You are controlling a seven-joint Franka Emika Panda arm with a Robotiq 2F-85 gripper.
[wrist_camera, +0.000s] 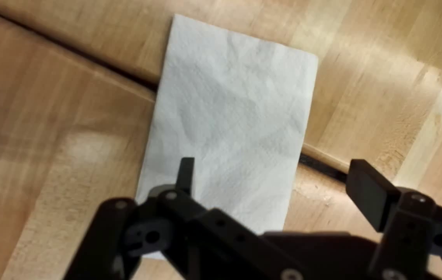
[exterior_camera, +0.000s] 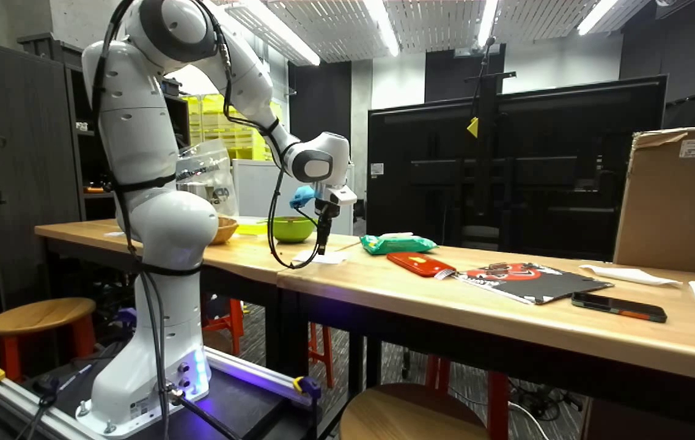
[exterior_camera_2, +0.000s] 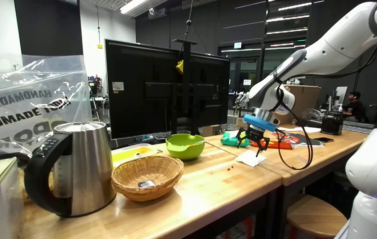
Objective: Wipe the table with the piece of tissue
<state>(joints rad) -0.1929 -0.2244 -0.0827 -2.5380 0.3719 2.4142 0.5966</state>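
The piece of tissue is a white folded sheet (wrist_camera: 236, 109) lying flat across the seam between two wooden tops of the table (wrist_camera: 84, 167). It also shows in both exterior views (exterior_camera: 326, 257) (exterior_camera_2: 250, 159). My gripper (wrist_camera: 273, 177) is open with nothing between its fingers. It points down above the tissue, also in both exterior views (exterior_camera: 321, 249) (exterior_camera_2: 248, 150). In the wrist view, one finger is over the tissue and the other is past its right edge. The tissue's lower part is partly hidden by the gripper. Small red bits (exterior_camera_2: 230, 168) lie on the table near the tissue.
A green wipes pack (exterior_camera: 397, 244), a red pouch (exterior_camera: 420, 264), a black folder (exterior_camera: 533, 281) and a phone (exterior_camera: 619, 307) lie on one side. A green bowl (exterior_camera_2: 185, 147), a wicker basket (exterior_camera_2: 147, 179) and a steel kettle (exterior_camera_2: 90, 169) stand on the other.
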